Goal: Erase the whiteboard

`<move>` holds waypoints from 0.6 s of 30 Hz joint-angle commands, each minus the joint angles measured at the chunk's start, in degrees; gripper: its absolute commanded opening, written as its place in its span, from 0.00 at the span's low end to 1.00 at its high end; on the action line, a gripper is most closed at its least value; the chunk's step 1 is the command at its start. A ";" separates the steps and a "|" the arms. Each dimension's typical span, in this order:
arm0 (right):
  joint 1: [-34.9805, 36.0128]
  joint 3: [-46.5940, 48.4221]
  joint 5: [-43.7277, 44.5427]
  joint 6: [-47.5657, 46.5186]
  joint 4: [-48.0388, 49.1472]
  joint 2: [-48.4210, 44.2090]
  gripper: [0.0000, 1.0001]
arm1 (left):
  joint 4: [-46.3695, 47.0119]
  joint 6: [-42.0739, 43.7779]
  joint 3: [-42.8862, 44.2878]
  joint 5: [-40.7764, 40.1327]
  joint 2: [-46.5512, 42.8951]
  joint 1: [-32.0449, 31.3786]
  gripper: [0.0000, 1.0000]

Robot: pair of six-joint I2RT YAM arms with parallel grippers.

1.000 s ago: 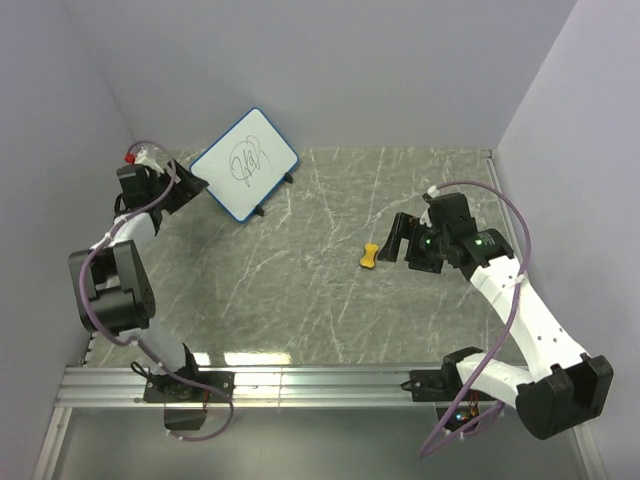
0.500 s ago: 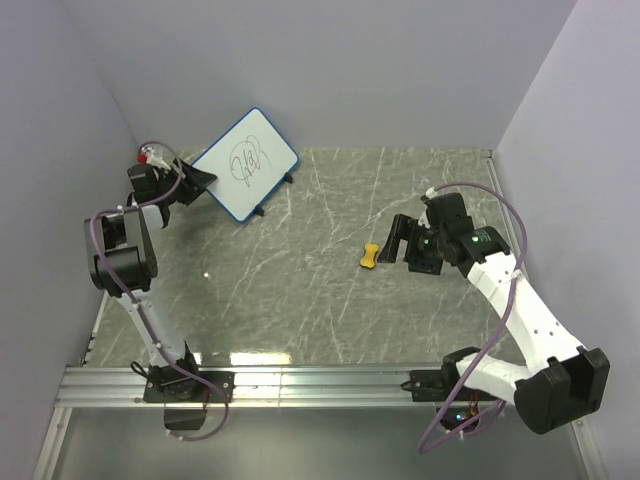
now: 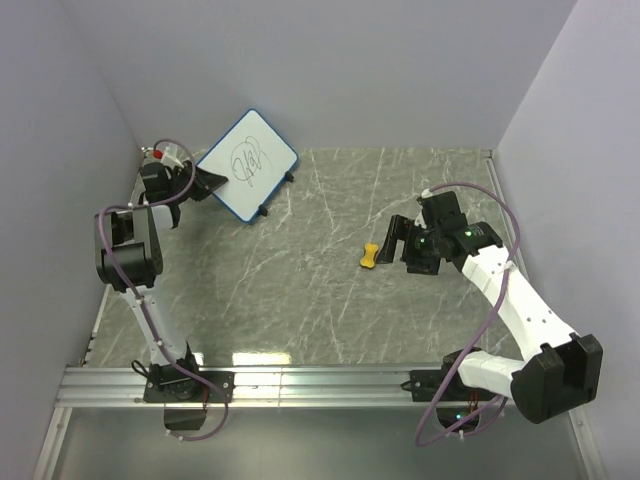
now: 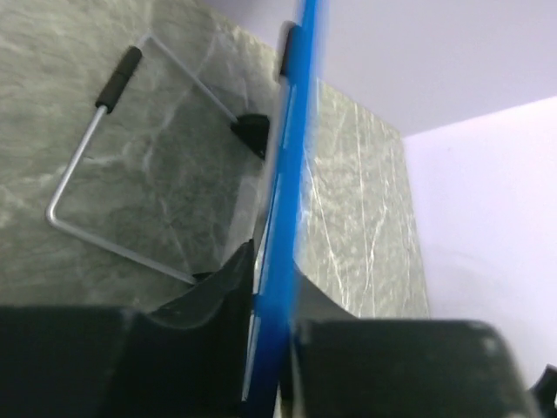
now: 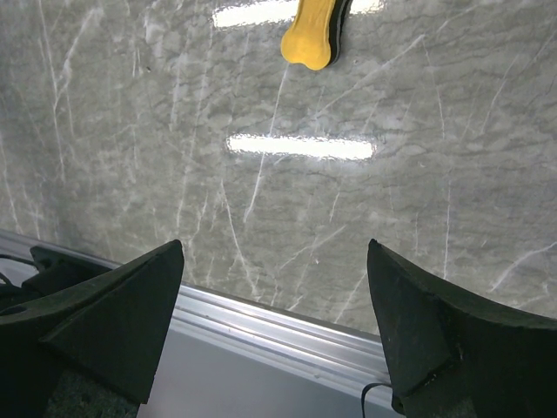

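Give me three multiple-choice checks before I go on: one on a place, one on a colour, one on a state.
1. The yellow eraser lies: A) on the table beside the right jaws; B) between the left jaws; C) held in mid-air.
2. The frame of the whiteboard is: A) red; B) blue; C) green.
3. The left jaws are: A) open over the table; B) shut on the whiteboard's edge; C) out of view.
Key: 1 A, the top view shows it there. 2 B, both views show blue. 3 B, the left wrist view shows the frame pinched between them.
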 commanded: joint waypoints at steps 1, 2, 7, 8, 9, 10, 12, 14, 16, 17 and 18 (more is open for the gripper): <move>-0.20 1.00 0.18 -0.98 0.99 -0.49 0.92 | 1.64 1.96 -1.10 2.42 0.19 -0.80 0.17; -0.20 0.92 0.27 -1.15 0.99 -0.75 0.92 | 0.41 2.49 -1.53 2.25 -0.07 -1.33 0.11; -0.20 -0.22 0.27 -1.42 1.34 -1.81 0.92 | -1.35 4.86 -3.38 2.42 -1.04 -2.74 0.00; -0.29 -0.66 0.18 -1.33 1.60 -2.33 0.93 | -1.96 5.30 -3.90 2.25 -1.30 -3.17 0.00; -0.20 -1.19 0.09 -1.24 1.95 -2.60 0.93 | -2.84 6.52 -4.26 2.24 -1.82 -3.53 0.00; -0.29 -1.63 -0.08 -1.24 2.13 -3.12 0.93 | -3.81 7.41 -4.52 2.24 -2.09 -4.14 0.00; -0.20 -2.33 -0.17 -1.24 2.57 -3.48 0.93 | -5.39 9.08 -5.31 2.24 -2.96 -4.93 0.00; -0.20 -3.39 -0.17 -1.15 2.75 -4.09 0.92 | -7.94 11.71 -6.36 1.98 -3.67 -6.25 0.00; -0.20 -4.18 -0.17 -1.07 3.10 -4.62 0.92 | -9.95 13.73 -7.16 1.98 -4.73 -8.00 0.00; -0.11 -4.53 -0.26 -0.98 3.36 -4.80 0.92 | -10.84 14.53 -7.86 1.98 -5.51 -8.62 0.00; -0.20 -4.88 -0.26 -0.98 3.45 -5.06 0.93 | -11.02 15.32 -8.39 2.15 -5.87 -9.32 0.00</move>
